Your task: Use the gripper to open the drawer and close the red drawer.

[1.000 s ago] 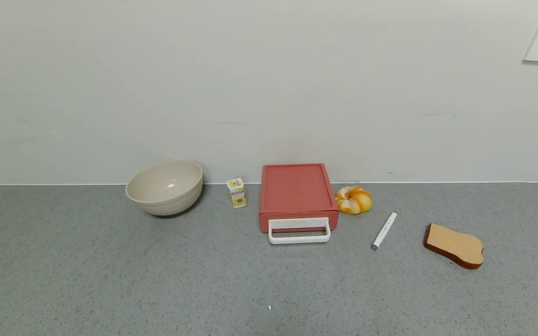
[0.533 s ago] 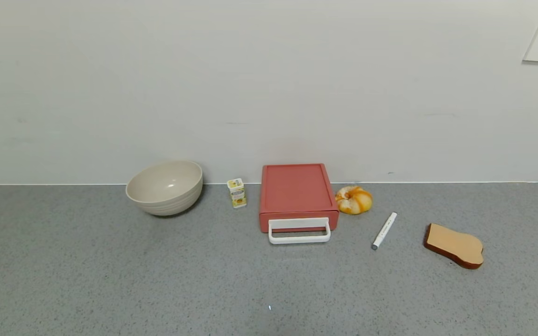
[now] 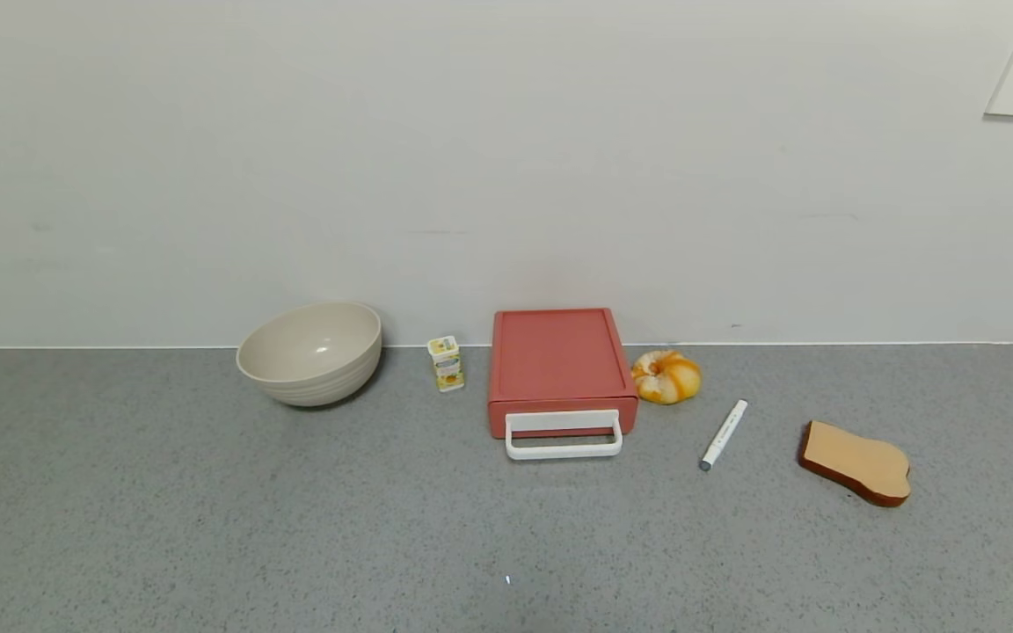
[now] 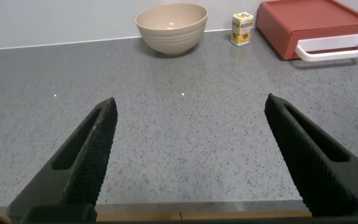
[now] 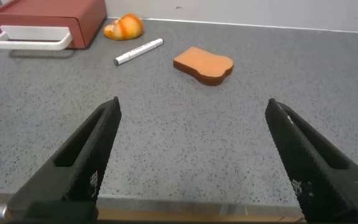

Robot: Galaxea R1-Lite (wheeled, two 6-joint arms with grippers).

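The salmon-red drawer (image 3: 559, 356) stands against the back wall at the middle of the counter, its tray pushed in and its white loop handle (image 3: 564, 436) facing me. It also shows in the left wrist view (image 4: 316, 25) and the right wrist view (image 5: 45, 18). Neither arm shows in the head view. My left gripper (image 4: 191, 106) is open and empty over the counter's front edge, far from the drawer. My right gripper (image 5: 192, 107) is open and empty, also at the front edge.
A beige bowl (image 3: 310, 352) and a small yellow carton (image 3: 446, 363) stand left of the drawer. A bun (image 3: 666, 376), a white marker (image 3: 724, 434) and a toast slice (image 3: 856, 462) lie to its right. The grey counter (image 3: 295, 527) runs to the wall.
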